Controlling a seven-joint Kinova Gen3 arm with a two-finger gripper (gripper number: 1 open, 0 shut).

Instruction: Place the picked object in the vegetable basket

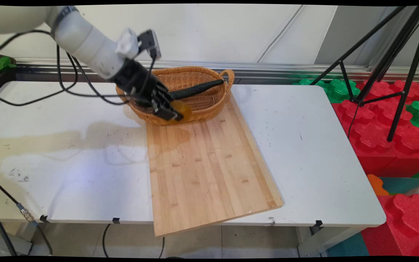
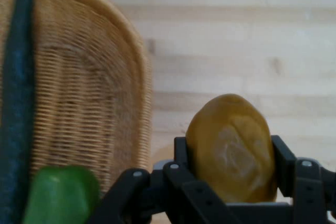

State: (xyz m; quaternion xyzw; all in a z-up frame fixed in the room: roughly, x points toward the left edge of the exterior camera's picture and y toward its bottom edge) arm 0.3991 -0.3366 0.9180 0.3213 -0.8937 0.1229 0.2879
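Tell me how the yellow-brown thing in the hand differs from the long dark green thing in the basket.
The yellow-brown piece is rounded and stubby; the dark green one is long and slim. The first is clamped in the hand over the basket rim's near edge; the second lies loose across the basket's inside.

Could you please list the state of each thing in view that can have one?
Gripper: shut on the potato, held above the basket's near rim.
Potato: clamped between the fingers, off the board.
Basket: upright, on the board's far end.
Cucumber: lying slanted in the basket.
Green pepper: in the basket.
Cutting board: flat, near end overhanging the table.
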